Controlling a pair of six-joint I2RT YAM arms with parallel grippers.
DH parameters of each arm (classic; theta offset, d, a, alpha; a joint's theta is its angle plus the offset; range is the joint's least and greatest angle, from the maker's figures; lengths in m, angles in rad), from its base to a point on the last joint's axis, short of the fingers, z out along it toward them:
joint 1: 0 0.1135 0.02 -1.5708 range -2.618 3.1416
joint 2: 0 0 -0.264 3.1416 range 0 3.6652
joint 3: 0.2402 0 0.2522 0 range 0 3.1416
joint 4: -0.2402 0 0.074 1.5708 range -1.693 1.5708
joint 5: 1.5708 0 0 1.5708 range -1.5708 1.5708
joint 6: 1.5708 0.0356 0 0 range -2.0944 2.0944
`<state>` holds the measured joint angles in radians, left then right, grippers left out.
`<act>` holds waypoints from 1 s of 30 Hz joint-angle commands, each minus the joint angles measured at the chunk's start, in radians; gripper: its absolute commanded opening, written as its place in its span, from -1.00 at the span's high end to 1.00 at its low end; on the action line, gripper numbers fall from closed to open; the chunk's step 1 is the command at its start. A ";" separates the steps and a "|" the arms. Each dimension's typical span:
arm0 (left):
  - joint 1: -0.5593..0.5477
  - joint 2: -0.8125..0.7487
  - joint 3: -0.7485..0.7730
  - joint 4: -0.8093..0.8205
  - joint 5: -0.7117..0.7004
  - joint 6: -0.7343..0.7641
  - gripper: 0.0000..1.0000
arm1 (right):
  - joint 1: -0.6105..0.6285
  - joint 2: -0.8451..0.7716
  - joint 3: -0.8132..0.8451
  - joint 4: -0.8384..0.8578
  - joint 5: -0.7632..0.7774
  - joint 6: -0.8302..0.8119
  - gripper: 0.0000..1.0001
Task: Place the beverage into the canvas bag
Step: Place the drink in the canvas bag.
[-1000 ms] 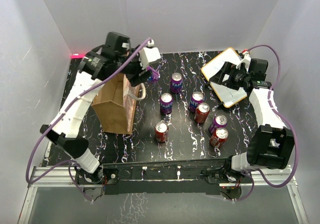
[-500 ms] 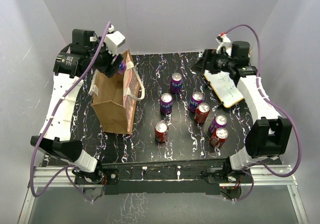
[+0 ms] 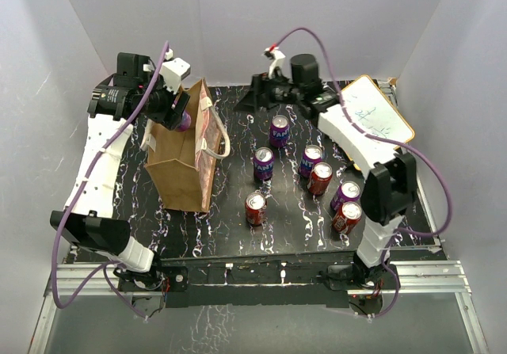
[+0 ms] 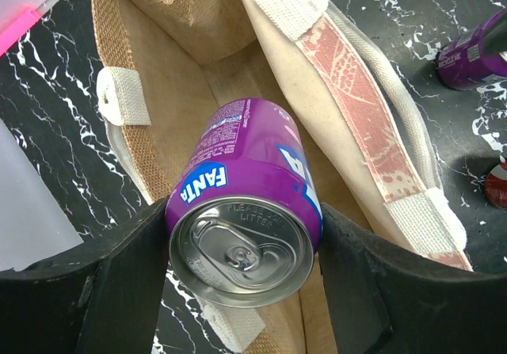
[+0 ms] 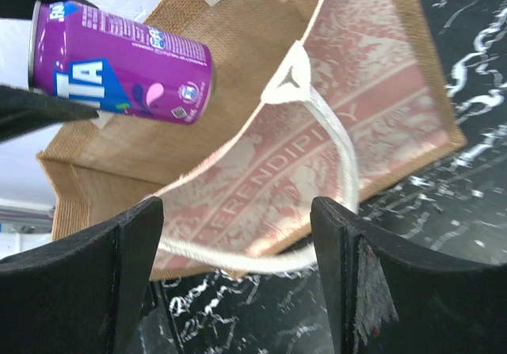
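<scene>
The brown canvas bag stands upright at the table's left, its mouth open. My left gripper is shut on a purple Fanta can and holds it tilted over the bag's mouth. In the left wrist view the can sits between the fingers above the bag's inside. My right gripper is open and empty, to the right of the bag and facing it. The right wrist view shows the can, the bag's printed side and a cream handle beyond the open gripper.
Several purple and red cans stand in the middle of the black marbled table, the nearest to the bag being a purple one and a red one. A white board with a yellow rim lies at the back right. White walls close in three sides.
My left gripper carried the can leftwards from beside the bag's handle to over its mouth. My right arm swung left from the white board towards the bag.
</scene>
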<state>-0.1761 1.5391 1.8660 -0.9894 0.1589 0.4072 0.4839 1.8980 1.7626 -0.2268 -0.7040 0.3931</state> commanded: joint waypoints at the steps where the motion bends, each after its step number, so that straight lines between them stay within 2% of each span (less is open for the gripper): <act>1: 0.003 -0.006 -0.019 0.077 -0.059 -0.060 1.00 | 0.061 0.094 0.150 0.060 0.051 0.087 -0.52; 18: 0.004 0.090 -0.007 0.117 -0.110 -0.068 1.00 | 0.144 0.234 0.277 0.052 0.136 0.149 -0.13; 22: 0.003 0.108 0.000 0.127 -0.080 -0.072 1.00 | 0.151 0.241 0.280 0.044 0.169 0.147 0.09; 30: 0.002 0.130 -0.017 0.173 -0.041 -0.047 1.00 | 0.157 0.223 0.290 0.028 0.196 0.146 0.72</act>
<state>-0.1761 1.6901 1.8248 -0.9073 0.0826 0.3477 0.6388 2.1498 1.9942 -0.2321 -0.5335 0.5331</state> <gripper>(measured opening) 0.646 0.201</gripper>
